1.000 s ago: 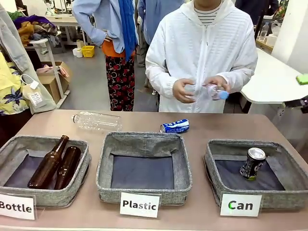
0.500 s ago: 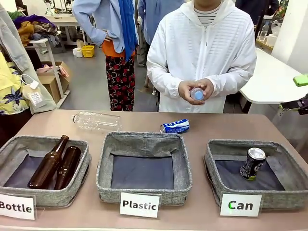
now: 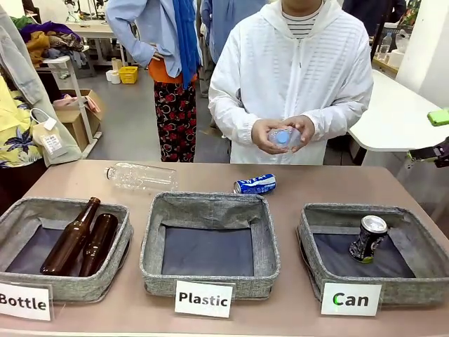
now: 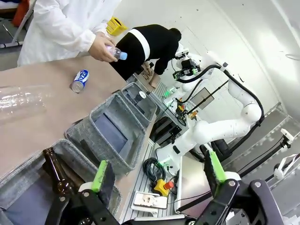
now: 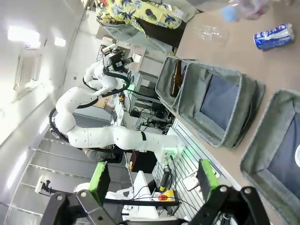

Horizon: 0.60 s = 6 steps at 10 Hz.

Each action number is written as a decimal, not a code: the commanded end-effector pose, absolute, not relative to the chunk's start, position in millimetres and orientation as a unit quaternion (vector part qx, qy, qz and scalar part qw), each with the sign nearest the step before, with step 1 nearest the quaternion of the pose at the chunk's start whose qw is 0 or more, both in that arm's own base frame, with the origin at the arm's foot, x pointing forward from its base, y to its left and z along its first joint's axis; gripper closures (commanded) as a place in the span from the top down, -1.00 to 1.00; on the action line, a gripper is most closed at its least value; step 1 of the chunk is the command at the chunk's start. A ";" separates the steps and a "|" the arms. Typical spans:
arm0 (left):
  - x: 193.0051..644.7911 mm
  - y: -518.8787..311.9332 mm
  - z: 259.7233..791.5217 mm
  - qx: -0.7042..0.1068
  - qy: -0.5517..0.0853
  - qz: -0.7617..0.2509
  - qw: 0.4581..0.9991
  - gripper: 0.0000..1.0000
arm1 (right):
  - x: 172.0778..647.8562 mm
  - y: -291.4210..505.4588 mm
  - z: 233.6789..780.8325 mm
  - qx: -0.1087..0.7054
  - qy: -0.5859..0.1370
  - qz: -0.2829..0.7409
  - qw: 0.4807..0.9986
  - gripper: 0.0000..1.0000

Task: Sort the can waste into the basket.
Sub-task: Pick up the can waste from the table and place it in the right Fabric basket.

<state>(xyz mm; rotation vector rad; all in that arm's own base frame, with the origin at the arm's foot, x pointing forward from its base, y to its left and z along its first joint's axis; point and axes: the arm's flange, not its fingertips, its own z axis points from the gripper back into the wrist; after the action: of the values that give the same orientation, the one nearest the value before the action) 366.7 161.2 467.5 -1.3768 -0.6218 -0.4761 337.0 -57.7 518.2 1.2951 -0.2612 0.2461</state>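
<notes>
Front view: blue-white can lies on its side on the worktop, just behind the "Plastic" basket and well apart from the "Can" basket. In that basket the black can w/ silver top already leans on the dark base. The blue can looks like thin painted metal and is prob. empty, so likely light, smooth and a bit slippery. It would dent if squeezed hard and is free to roll. Best hold is across the mid-body, pads on the curved wall, not on the end rims. The "Can" basket is soft grey woven fabric w/ low walls, so a short drop should do. The person's hands hold a small clear bottle above the far edge. Left wrist view: left tool has its jaws spread wide w/ nothing between the green pads, and sits off the worktop's near side. The blue can is far off by the person. Right wrist view: right tool is likewise wide and empty, w/ the blue can at top right and the "Can" basket's grey rim at low right.
</notes>
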 end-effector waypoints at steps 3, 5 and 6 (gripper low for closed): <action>366.2 160.3 470.9 -0.620 -0.280 -0.207 0.703 1.00 | 355.4 -76.1 525.7 0.274 -0.318 0.011 0.908 1.00; 366.2 160.3 470.9 -0.620 -0.280 -0.207 0.703 1.00 | 392.2 -47.7 521.5 0.185 -0.348 0.029 0.919 1.00; 366.2 160.3 470.9 -0.620 -0.280 -0.207 0.703 1.00 | 409.6 -30.1 520.9 0.178 -0.360 0.067 0.913 1.00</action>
<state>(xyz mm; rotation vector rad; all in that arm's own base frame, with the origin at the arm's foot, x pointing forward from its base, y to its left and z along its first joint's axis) 366.8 160.9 466.9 -1.3775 -0.6202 -0.4753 387.6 -57.8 543.1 0.5113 -0.7338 0.1634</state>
